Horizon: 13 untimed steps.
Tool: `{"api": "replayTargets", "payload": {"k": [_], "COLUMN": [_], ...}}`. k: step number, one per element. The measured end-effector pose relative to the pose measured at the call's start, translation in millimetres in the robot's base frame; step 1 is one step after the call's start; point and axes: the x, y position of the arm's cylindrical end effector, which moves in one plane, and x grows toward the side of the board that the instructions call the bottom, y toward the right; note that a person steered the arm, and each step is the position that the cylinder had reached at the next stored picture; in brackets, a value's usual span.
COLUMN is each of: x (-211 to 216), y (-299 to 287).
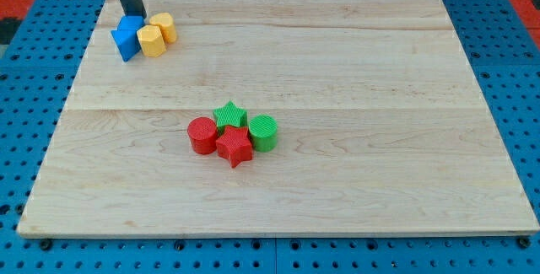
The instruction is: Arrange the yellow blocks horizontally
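Note:
Two yellow blocks sit near the board's top left corner. A yellow hexagon-like block [152, 40] lies just left and below a yellow cylinder-like block [164, 27], and the two touch. A blue block [127, 38] touches the left side of the yellow hexagon-like block. My tip [135, 14] is at the top edge of the blue block, up and left of both yellow blocks.
A cluster sits near the board's middle: a red cylinder [202, 134], a green star [229, 115], a red star [235, 145] and a green cylinder [263, 131], all touching. The wooden board [354, 72] lies on a blue pegboard.

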Motion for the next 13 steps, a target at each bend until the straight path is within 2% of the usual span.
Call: {"api": "replayTargets", "payload": {"k": [1,2,3,4,5,6,7,8,9,10,11,12,13], "x": [-42.3,18.9,62.6,74.1,74.0,73.2,72.8,72.1,56.9,14.2,5.2,57.0,82.1], "y": [-54.6,-84.0,-62.8,4.3,100.0,107.6,65.5,49.5,28.1,-12.7,72.7,159.0,172.6]}}
